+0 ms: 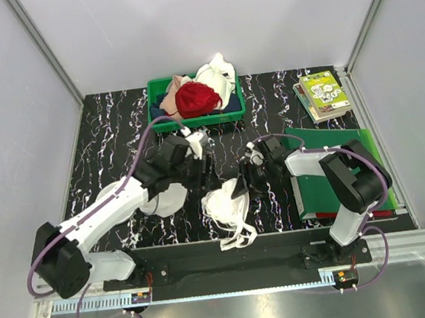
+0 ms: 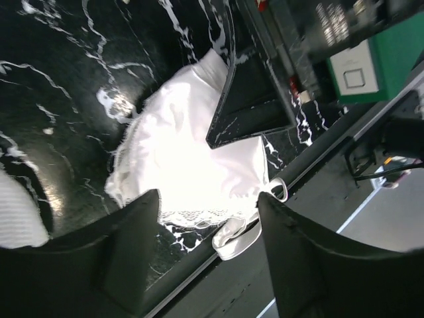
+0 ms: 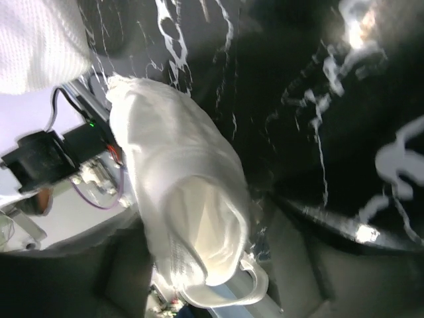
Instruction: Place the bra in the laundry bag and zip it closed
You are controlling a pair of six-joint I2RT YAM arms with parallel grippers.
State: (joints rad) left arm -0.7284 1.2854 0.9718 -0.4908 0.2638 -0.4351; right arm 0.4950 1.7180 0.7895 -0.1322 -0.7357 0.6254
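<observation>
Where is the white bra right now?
In the top view, the bra lies near the table's front edge, beneath the left hand and right hand, just right of the laundry bag.

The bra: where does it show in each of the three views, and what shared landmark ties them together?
Top external: bra at lower centre of the picture.
Left wrist: bra mid-frame.
Right wrist: bra left of centre, running top to bottom.
Shared landmark: the black white-veined tabletop beneath it in all three.
</observation>
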